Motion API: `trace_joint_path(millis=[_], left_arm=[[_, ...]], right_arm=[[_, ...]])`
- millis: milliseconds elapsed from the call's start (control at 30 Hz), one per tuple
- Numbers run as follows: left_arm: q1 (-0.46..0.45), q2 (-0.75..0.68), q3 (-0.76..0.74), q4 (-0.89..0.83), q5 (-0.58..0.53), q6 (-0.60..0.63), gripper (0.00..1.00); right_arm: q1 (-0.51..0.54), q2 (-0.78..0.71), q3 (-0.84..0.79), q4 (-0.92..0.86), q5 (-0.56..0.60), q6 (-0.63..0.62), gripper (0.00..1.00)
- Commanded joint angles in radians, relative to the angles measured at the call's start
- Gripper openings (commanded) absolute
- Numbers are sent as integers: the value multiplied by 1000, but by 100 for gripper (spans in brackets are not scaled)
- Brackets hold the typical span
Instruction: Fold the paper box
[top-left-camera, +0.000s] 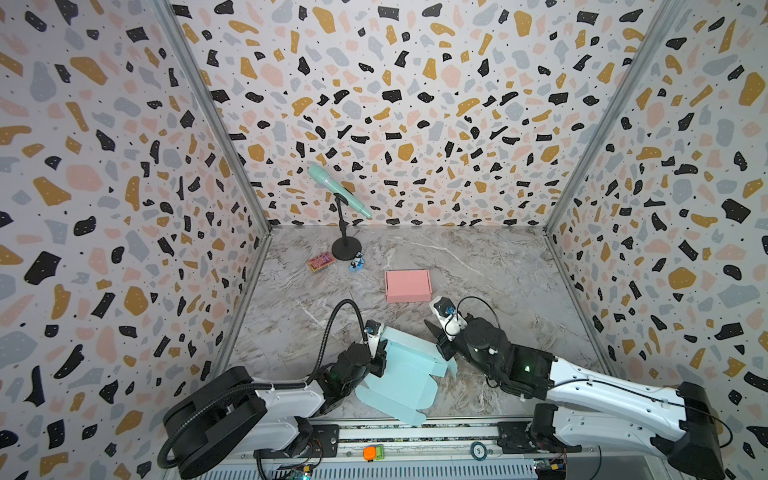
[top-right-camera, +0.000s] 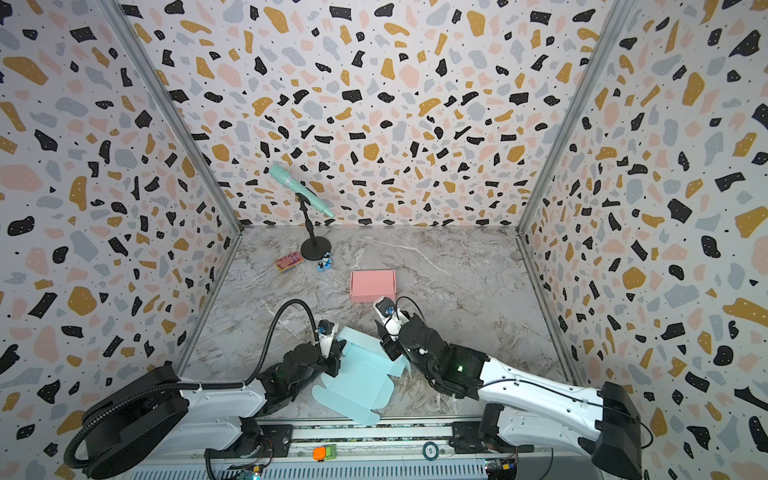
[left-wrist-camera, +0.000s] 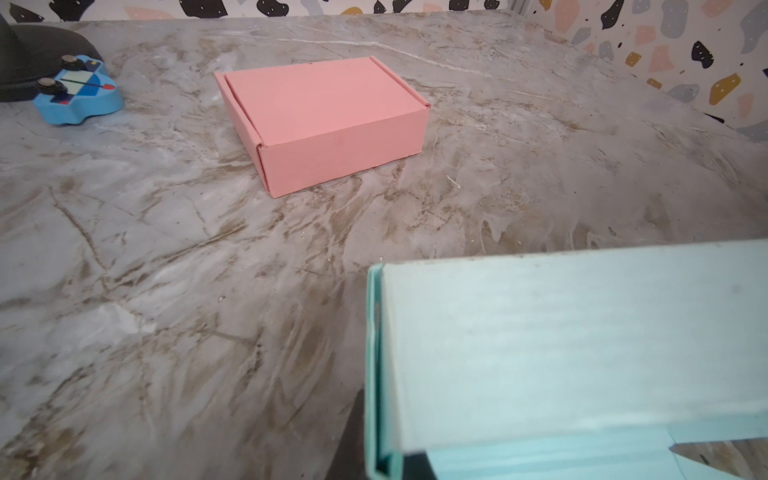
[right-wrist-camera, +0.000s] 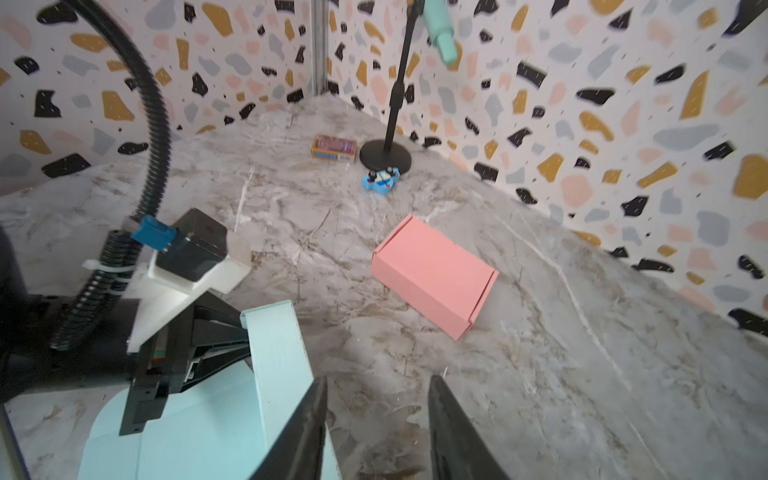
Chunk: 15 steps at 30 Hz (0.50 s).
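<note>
Arm, left: low, reaching in from the front-left corner; left gripper (right-wrist-camera: 243, 338) clamped on a raised wall of paper box (top-left-camera: 403, 382).
Arm, right: stretched in from front-right; right gripper (right-wrist-camera: 377, 379) parted, empty, just beside the box.
Paper box: pale blue matte card, partly flat, rounded flaps, at the middle of the front edge of marbled surface (top-left-camera: 498, 270).

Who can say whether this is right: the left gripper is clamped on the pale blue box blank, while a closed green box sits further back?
One slip: the closed box further back is pink, not green, as the left wrist view shows. The left gripper is indeed clamped on the pale blue box blank.
</note>
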<state>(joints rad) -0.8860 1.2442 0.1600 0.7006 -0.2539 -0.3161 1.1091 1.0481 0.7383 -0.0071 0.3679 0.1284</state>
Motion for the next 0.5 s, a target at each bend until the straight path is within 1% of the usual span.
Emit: trace_joint_path(millis=[0, 67, 233, 333, 467], left_arm=[[-20, 8, 32, 24, -47, 23, 12], [-34, 16, 35, 24, -60, 34, 13], [-55, 62, 56, 16, -96, 48, 13], [-65, 89, 61, 24, -115, 54, 13], [-73, 111, 54, 54, -124, 54, 14]], right_arm=[[-29, 76, 39, -56, -128, 81, 41], [-34, 126, 44, -45, -133, 84, 40], [-50, 230, 60, -23, -157, 79, 39], [-80, 258, 39, 13, -207, 92, 39], [-101, 285, 22, 39, -240, 107, 38]])
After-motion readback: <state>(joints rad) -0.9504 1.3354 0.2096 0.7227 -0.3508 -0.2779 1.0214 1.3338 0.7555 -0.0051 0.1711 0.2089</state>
